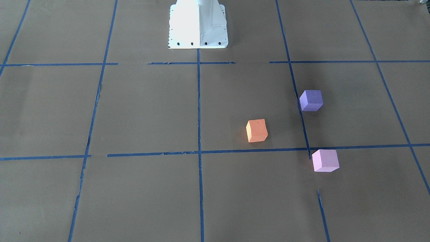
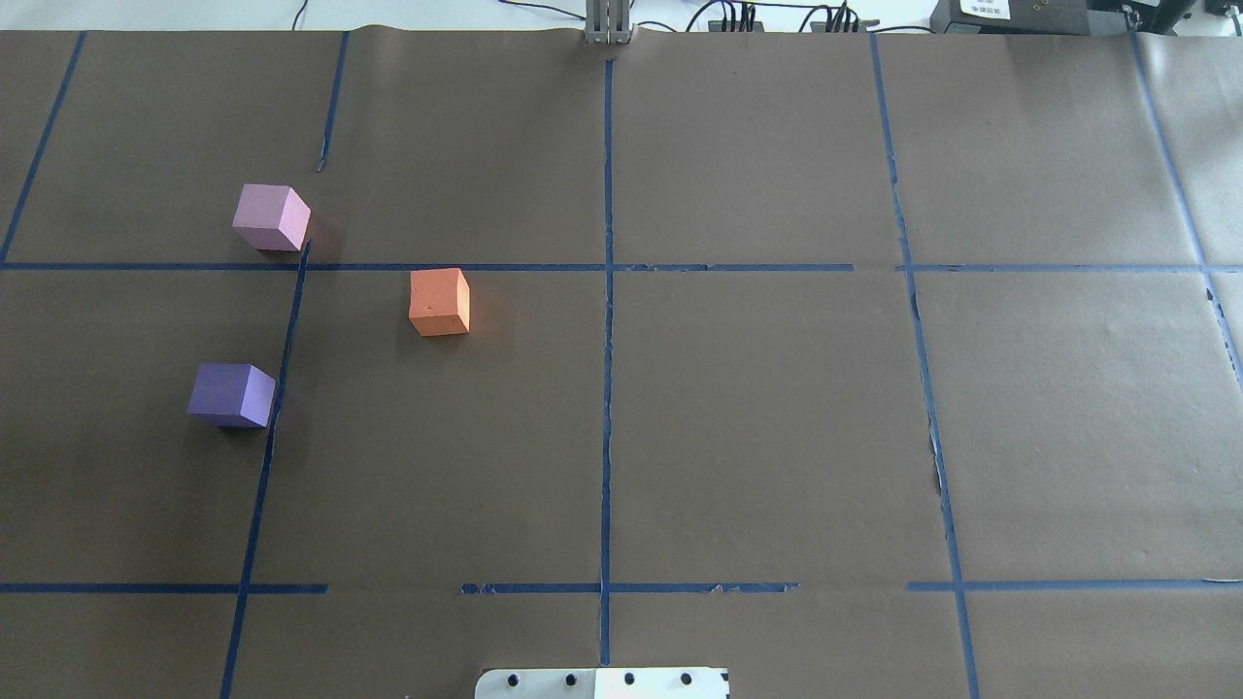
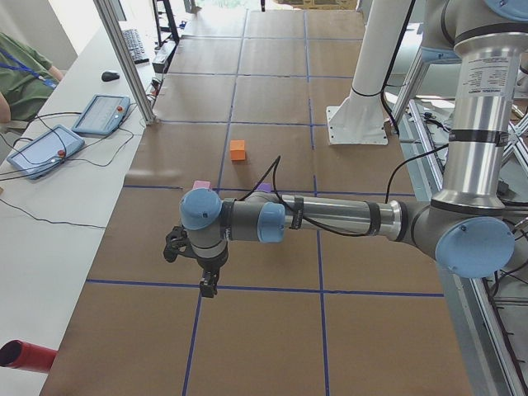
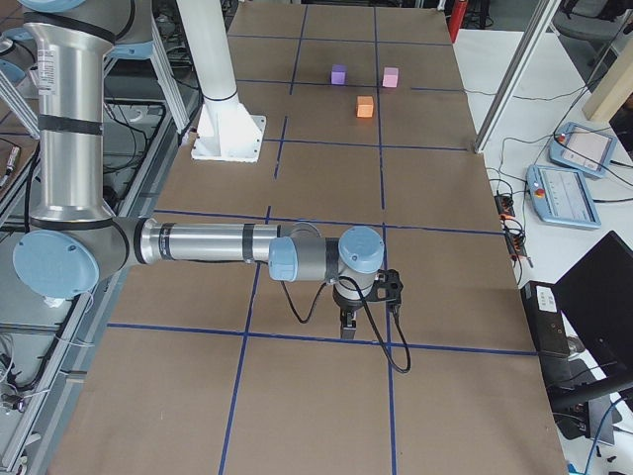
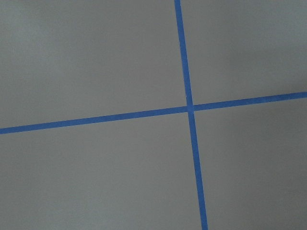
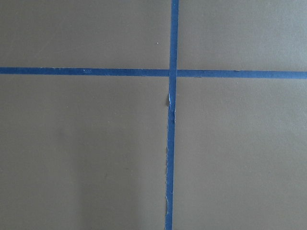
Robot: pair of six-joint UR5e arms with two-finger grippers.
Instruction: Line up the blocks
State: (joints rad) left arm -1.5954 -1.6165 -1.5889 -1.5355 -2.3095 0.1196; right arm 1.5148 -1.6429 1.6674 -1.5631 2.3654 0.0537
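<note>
Three cubes sit apart on the brown paper on the robot's left side. The orange cube (image 2: 440,302) (image 1: 257,130) is nearest the centre line. The violet-purple cube (image 2: 231,395) (image 1: 311,100) is closer to the robot, and the pale pink cube (image 2: 271,217) (image 1: 325,160) is farther from it. They form a triangle, not a row. The left gripper (image 3: 208,289) shows only in the exterior left view, hanging over the table end nearest the cubes. The right gripper (image 4: 347,329) shows only in the exterior right view, at the opposite end. I cannot tell whether either is open or shut. Neither holds a cube.
The white robot base (image 1: 198,25) stands at the table's middle edge. Blue tape lines (image 2: 608,340) grid the paper. Both wrist views show only a tape crossing (image 5: 190,108) (image 6: 173,73). Teach pendants (image 3: 45,148) and cables lie on the side bench.
</note>
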